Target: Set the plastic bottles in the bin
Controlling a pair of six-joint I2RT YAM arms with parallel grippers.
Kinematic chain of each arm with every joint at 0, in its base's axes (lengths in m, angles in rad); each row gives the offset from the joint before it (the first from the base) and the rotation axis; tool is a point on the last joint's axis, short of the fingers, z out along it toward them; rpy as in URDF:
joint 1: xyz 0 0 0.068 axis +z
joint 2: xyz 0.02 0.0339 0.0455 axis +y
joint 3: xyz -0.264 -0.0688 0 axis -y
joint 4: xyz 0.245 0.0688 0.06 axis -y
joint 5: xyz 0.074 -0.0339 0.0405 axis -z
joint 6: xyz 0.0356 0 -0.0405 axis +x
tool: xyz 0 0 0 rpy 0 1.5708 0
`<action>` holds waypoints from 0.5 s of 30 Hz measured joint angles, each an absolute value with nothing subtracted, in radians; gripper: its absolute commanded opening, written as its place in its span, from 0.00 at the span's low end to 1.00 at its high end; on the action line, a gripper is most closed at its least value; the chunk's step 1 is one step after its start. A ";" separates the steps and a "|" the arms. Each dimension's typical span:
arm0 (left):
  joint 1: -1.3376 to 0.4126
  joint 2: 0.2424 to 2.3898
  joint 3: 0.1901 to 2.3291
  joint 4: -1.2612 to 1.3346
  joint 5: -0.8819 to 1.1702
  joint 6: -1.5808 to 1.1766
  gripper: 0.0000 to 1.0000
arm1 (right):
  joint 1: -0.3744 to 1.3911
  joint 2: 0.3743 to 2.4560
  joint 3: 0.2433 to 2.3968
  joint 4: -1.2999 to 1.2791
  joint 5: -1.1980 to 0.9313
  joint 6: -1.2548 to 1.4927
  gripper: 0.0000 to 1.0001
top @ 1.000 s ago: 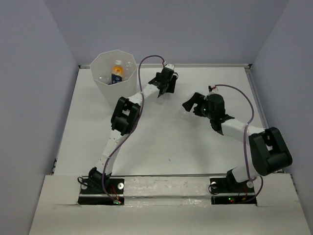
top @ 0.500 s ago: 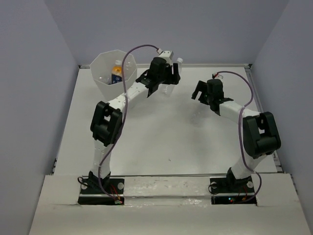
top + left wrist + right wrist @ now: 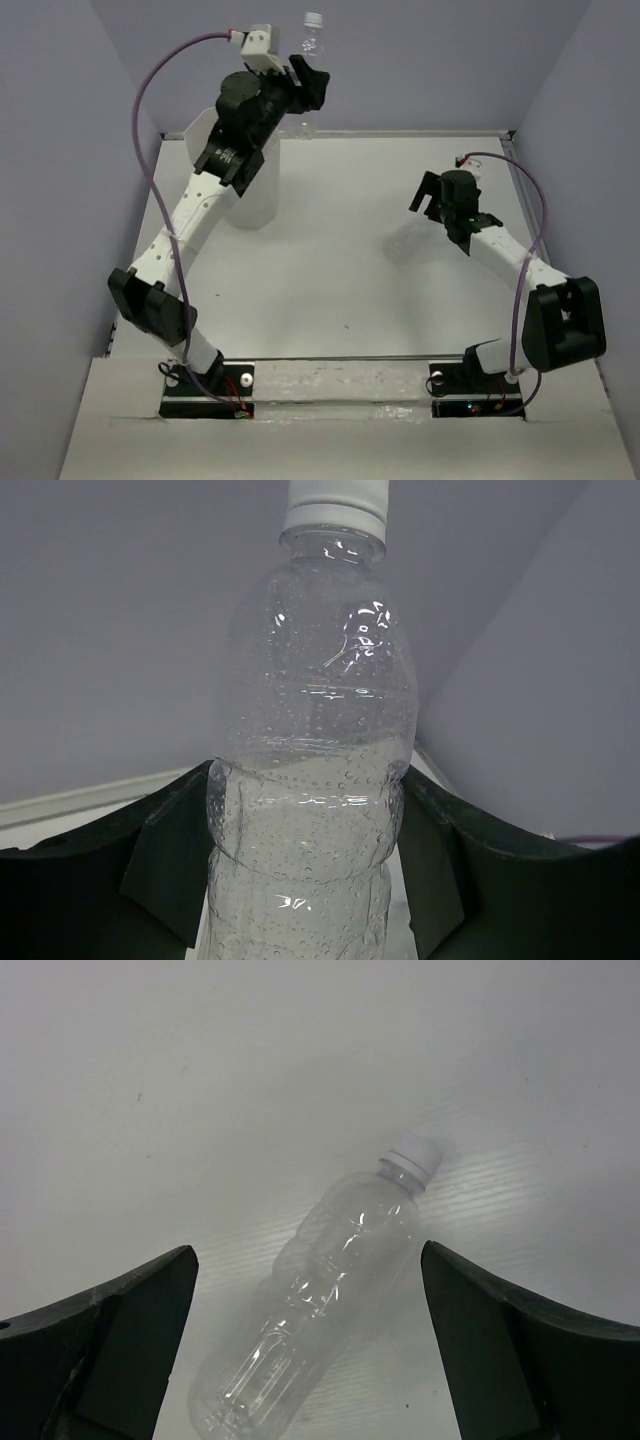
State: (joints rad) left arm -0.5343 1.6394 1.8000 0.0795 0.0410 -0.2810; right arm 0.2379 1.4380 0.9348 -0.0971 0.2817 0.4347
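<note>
The right wrist view shows a clear crinkled bottle (image 3: 320, 1290) lying on the desk (image 3: 200, 1080) under the open right end effector (image 3: 428, 192), while the left end effector (image 3: 308, 85) clamps a droplet-beaded bottle (image 3: 312, 45) at the bin's (image 3: 258, 195) one o'clock.

Lighting was bright, even and diffuse, from overhead. The white table (image 3: 340, 290) carried only faint, soft-edged shadows beneath the arms. Small specular glints marked the clear crinkled plastic bottle with a white cap (image 3: 330, 680). The right pincer (image 3: 308, 1260) showed its black fingers (image 3: 110, 1340) blurred at the lower corners.
</note>
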 measured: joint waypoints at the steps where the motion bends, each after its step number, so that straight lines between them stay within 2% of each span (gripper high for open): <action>1: -0.504 1.611 1.799 0.080 0.028 -0.291 0.45 | 0.236 1.410 0.923 -0.097 0.289 0.441 1.00; 6: -0.358 1.518 1.780 0.080 -0.027 -0.319 0.45 | 0.233 1.332 0.808 -0.109 0.314 0.483 1.00; 15: -0.267 1.380 1.536 0.099 -0.130 -0.274 0.45 | 0.217 1.435 0.745 -0.102 0.240 0.548 1.00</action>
